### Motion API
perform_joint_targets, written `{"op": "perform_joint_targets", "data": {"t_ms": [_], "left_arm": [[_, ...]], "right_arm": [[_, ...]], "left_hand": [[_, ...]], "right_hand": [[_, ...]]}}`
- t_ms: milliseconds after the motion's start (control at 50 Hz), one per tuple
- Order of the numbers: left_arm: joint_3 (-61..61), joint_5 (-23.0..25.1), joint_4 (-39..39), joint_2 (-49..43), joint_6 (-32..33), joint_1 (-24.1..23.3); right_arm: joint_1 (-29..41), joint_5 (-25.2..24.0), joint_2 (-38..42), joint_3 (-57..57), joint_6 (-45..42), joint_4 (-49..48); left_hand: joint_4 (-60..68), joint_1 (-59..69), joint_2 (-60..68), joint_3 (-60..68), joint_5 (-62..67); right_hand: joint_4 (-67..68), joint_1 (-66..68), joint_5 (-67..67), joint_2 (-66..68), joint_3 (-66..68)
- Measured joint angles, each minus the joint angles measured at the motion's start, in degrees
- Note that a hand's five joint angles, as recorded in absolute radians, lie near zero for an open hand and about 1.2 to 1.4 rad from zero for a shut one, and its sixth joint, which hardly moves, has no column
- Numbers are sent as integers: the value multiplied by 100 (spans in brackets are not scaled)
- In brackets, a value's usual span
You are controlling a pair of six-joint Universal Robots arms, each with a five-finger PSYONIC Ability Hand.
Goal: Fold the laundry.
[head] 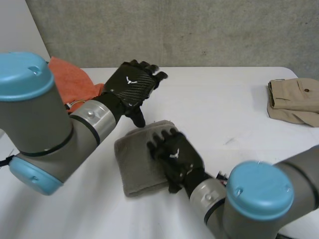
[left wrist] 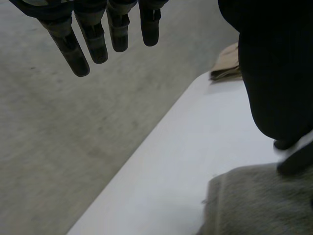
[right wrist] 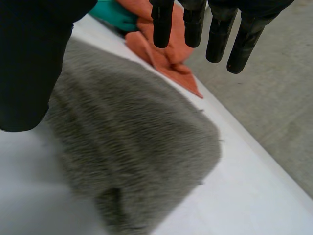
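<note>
Grey towel (head: pixel 137 167): fuzzy, folded into a thick rectangle, lying flat mid-table on the white table (head: pixel 214 114).
Orange cloth (head: pixel 72 79): crumpled heap, far left corner.
Tan garment (head: pixel 294 99): neatly folded, far right edge.

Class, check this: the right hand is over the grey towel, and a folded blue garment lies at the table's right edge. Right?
No: the head view shows the folded garment is beige, not blue. The right hand is indeed over the grey towel.

tbl (head: pixel 219 109): towel (head: pixel 134 162), orange cloth (head: pixel 70 79), tan garment (head: pixel 294 99)
</note>
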Motion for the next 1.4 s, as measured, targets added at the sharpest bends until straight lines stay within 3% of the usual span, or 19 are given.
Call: {"op": "perform_joint_targets", "data": {"t_ms": [100, 240, 320, 460, 520, 560, 660, 1100, 1400], "left_arm": [[-15, 468, -180, 25, -201, 136], [-50, 494, -220, -12, -377, 155], [-65, 440, -209, -24, -420, 145], [-73, 421, -202, -8, -431, 158], [-74, 421, -201, 2, -451, 172], [-74, 421, -201, 5, -484, 182], [-74, 424, -201, 12, -548, 200], [-48, 427, -183, 363, -829, 496], [-120, 427, -172, 473, -920, 488]], "right_arm": [[103, 36, 431, -40, -114, -385], [114, 40, 1069, -544, -561, -628], [95, 22, 1410, -1006, -828, -632], [79, 10, 1572, -1449, -843, -579], [75, -2, 1647, -1662, -818, -522], [74, -37, 1715, -1820, -803, -459], [15, -135, 1833, -2081, -780, -305], [-2222, -470, 1414, -3099, -642, -634], [-3959, -651, 2006, -4744, -202, -1664]], "left_hand": [[0, 5, 0, 0, -2], [0, 9, 0, 0, -1], [0, 11, 0, 0, -1], [0, 17, 0, 0, 0], [0, 17, 0, 0, 0], [0, 17, 0, 0, 0], [0, 17, 0, 0, 0], [0, 17, 0, 0, 0], [0, 17, 0, 0, 0]], "right_hand": [[0, 0, 0, 0, 0], [233, 294, 277, 325, 408], [1552, 1583, 1253, 1659, 1730], [2760, 2555, 2301, 2880, 2927], [3518, 3245, 3063, 3603, 3672], [4646, 3980, 4213, 4760, 4791], [5408, 4318, 4816, 5434, 5387], [5550, 4369, 4913, 5435, 5431], [5550, 4369, 4914, 5435, 5471]]}}
